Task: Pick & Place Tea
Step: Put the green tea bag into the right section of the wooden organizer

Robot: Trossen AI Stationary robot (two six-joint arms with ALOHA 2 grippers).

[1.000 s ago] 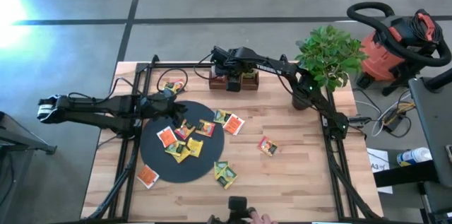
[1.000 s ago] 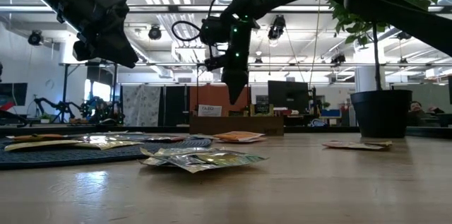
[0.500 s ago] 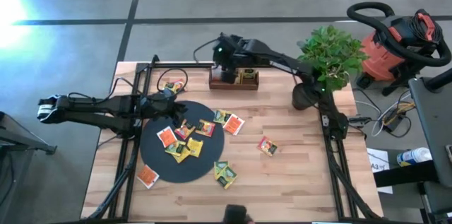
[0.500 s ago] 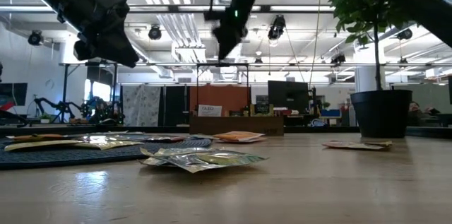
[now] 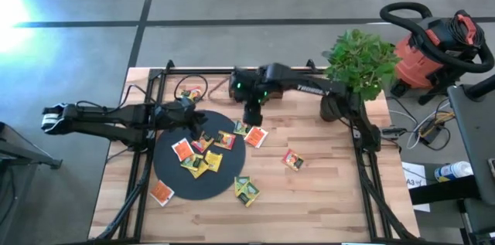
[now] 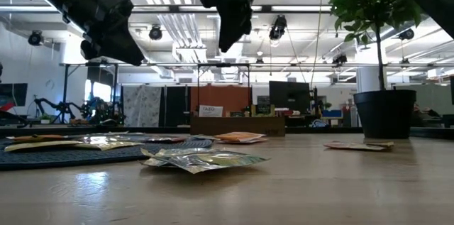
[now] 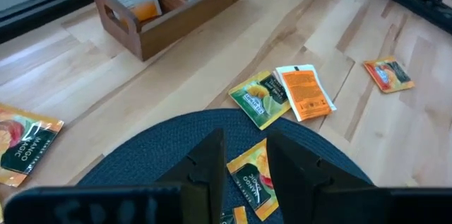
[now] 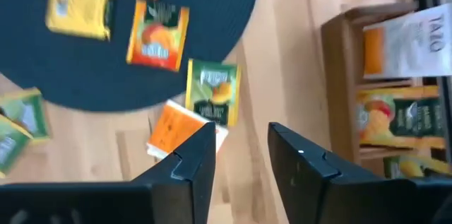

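— Right gripper (image 5: pixel 252 110): fingers stood parted with a narrow gap, nothing between them. It hung above the table, between the wooden tray (image 5: pixel 272 85) and the black disc (image 5: pixel 199 154).

— And the nearest tea?

— An orange packet on a green packet, overlapping at the disc's rim, just beyond the fingertips on the side away from the tray. They looked nearly square — no long axis worth noting.

— Left gripper (image 5: pixel 191 118)?

— Over the disc's far edge, partly open and empty; a packet (image 7: pixel 252 178) lay under it. Right looked nearer that pair.
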